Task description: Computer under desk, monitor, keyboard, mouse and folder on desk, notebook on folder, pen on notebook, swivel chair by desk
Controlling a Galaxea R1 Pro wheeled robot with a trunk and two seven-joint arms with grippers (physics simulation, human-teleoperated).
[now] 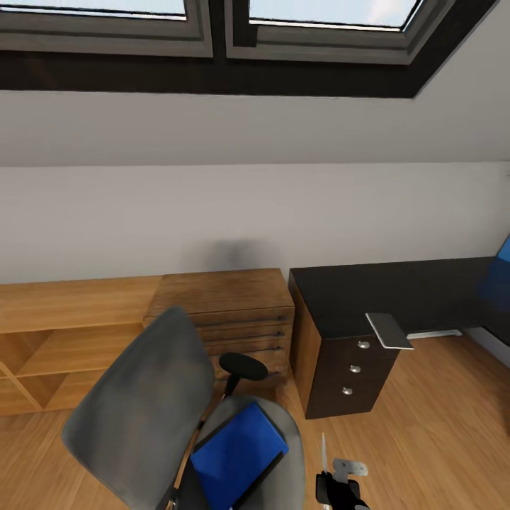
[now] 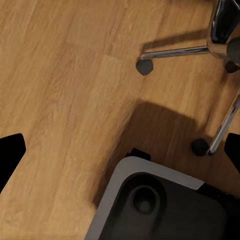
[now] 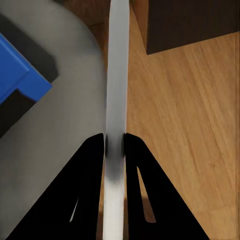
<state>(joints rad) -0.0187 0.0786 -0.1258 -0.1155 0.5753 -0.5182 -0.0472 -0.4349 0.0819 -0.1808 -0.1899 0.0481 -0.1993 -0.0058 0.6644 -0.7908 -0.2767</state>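
The right gripper [image 3: 114,145] pinches the pen [image 3: 117,75] upright beside the swivel chair [image 1: 134,418], carrying it for later while the folder [image 1: 237,453] waits on that chair's seat

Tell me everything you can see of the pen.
The pen is a thin, straight, pale silver-white stick with a smooth, faintly glossy look. The right gripper is shut on it, black fingers pinching it on both sides, so it juts out well past the fingertips. In the head view it stands nearly upright beside the swivel chair, above the wooden floor.
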